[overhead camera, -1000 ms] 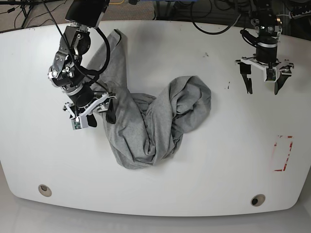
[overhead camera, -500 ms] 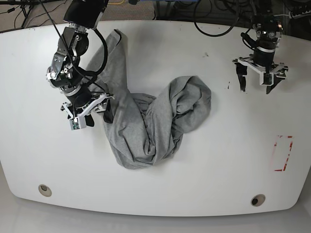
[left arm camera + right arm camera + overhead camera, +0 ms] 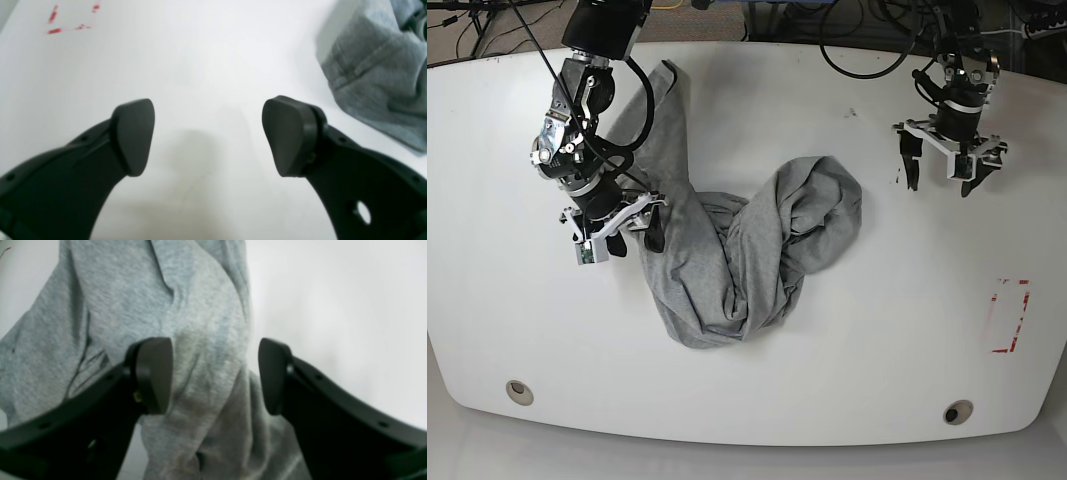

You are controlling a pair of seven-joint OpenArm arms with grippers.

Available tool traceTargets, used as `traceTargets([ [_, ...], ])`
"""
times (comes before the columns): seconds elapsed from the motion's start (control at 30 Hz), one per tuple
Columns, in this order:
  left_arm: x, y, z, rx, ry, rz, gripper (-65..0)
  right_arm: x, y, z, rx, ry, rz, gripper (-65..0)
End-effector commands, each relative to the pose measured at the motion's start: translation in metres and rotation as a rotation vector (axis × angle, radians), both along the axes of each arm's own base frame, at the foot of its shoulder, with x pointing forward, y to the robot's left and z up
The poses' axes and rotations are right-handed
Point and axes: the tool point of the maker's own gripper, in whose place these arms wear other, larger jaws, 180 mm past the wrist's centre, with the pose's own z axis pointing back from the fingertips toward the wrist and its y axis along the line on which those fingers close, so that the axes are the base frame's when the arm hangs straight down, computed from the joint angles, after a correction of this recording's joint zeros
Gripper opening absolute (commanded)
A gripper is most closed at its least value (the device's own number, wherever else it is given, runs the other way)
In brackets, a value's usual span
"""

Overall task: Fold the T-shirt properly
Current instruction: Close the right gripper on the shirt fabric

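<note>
The grey T-shirt lies crumpled in a twisted heap at the middle of the white table, with one long part trailing to the back left. No lettering shows. My right gripper hangs at the heap's left edge. In the right wrist view, my right gripper is open, its fingers astride a raised fold of the T-shirt. My left gripper hovers open over bare table, right of the heap. In the left wrist view, my left gripper holds nothing, with the T-shirt at the upper right.
A red outlined rectangle is marked on the table at the right; its red marks also show in the left wrist view. Two round holes sit near the front edge. Cables lie behind the table's back edge.
The left arm has moved left, toward the T-shirt, and turned a little, jaws still wide. The right gripper has shifted only slightly at the shirt's left edge.
</note>
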Motion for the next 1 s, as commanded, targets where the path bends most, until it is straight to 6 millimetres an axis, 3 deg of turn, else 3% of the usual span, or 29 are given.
traceTargets([
  [0.0, 0.008, 0.003, 0.022, 0.006, -0.083, 0.006, -14.1, 0.009, 0.002, 0.016, 0.008, -0.063, 0.009, -26.1],
  [0.97, 0.007, 0.007, 0.029, 0.013, -0.09, -0.009, -13.3, 0.007, 0.011, -0.011, 0.069, 0.007, 0.003, -25.7],
])
